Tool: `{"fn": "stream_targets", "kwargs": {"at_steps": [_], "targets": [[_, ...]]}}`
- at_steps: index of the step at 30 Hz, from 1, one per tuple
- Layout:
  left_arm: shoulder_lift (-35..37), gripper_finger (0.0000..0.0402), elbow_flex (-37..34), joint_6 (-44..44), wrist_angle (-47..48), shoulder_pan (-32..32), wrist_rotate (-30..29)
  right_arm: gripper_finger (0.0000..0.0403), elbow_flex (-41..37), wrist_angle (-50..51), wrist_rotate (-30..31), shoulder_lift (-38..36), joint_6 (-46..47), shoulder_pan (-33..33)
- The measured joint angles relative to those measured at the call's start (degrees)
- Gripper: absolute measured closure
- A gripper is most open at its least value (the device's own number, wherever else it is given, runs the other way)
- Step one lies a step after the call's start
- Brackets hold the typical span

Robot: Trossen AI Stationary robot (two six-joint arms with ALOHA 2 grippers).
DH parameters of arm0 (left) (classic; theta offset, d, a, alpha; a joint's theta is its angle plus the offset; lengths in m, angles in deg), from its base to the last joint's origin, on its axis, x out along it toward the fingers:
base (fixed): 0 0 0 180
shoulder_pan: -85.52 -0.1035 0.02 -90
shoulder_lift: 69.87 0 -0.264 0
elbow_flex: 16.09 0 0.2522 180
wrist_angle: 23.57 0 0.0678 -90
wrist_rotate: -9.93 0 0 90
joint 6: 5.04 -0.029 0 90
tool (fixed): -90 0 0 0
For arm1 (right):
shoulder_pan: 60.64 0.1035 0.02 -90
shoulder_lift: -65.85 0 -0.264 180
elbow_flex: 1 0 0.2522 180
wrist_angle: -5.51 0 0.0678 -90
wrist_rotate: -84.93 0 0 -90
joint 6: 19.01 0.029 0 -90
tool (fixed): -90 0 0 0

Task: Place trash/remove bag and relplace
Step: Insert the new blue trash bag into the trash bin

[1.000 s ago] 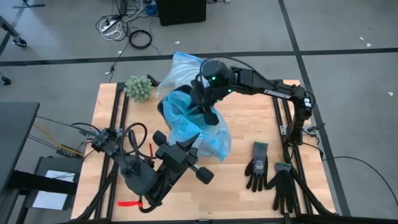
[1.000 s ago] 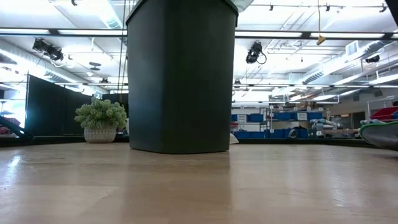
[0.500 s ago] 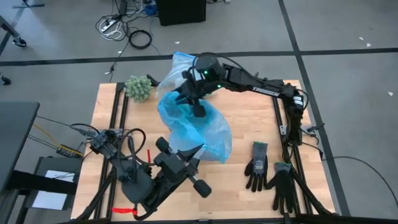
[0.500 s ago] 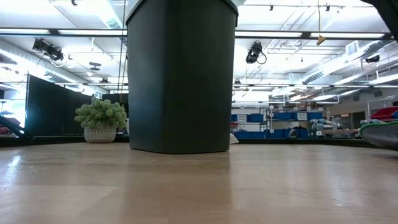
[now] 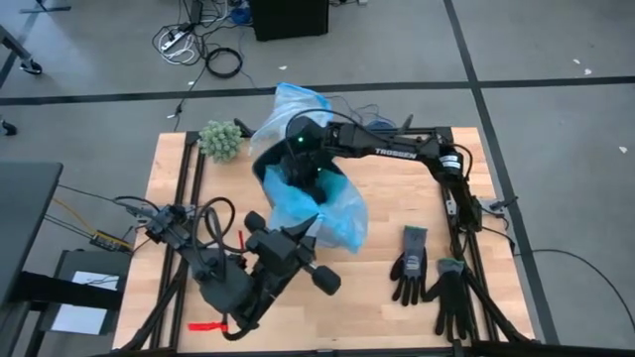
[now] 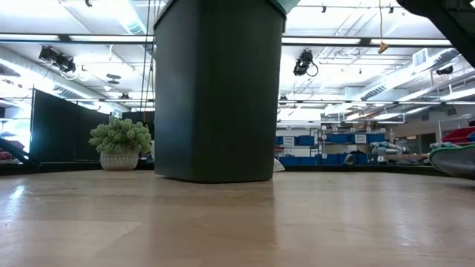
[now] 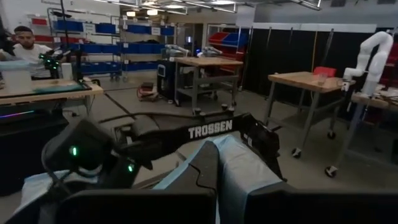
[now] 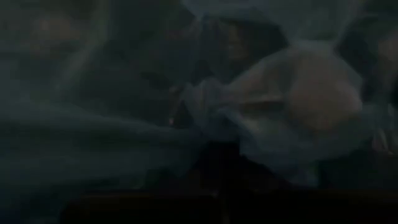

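Nearest us, our left gripper [image 5: 316, 248] waits just beside the light-blue bag [image 5: 337, 213], its fingers closed. Beyond it, our right gripper [image 5: 310, 178] reaches down into the black bin [image 6: 217, 89]; we cannot tell its fingers. We judge we are seating the liner; next calls for pressing it deeper
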Motion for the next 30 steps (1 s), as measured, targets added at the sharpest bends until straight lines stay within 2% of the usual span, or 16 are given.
{"fn": "stream_targets", "kwargs": {"at_steps": [7, 12, 15, 19, 26, 28, 30], "targets": [[0.0, 0.0392, 0.0, -0.2, 0.04, -1.01, -0.05, 0.0401, -0.07, 4.18, -0.33, -1.15, -0.55, 0.46], [0.0, 0.0391, 0.0, -0.23, 0.07, -1.76, 0.24, 0.0399, -0.04, 2.25, -0.08, -6.65, -0.59, 0.43], [0.0, 0.039, 0.0, -0.24, 0.01, -1.87, 3.04, 0.0387, -0.04, 1.14, 0.2, -9.71, -0.95, 0.43], [0.0, 0.039, 0.0, -0.26, 0.04, -1.88, 5.74, 0.036, -0.03, -1.63, 0.79, -12.75, -1.11, 0.39], [0.0, 0.039, 0.0, -0.2, 0.02, -1.93, 5.69, 0.0291, -0.04, -8.47, 9.9, -13.32, 0.61, 0.35], [0.0, 0.039, 0.0, -0.24, -0.02, -1.93, 4.57, 0.0267, -0.04, -10.49, 11.65, -13.34, 1.13, 0.37], [0.0, 0.039, 0.0, -0.62, 0.01, -1.93, 0.88, 0.0244, -0.04, -11.69, 13.57, -13.47, 1.61, 0.39]]}}
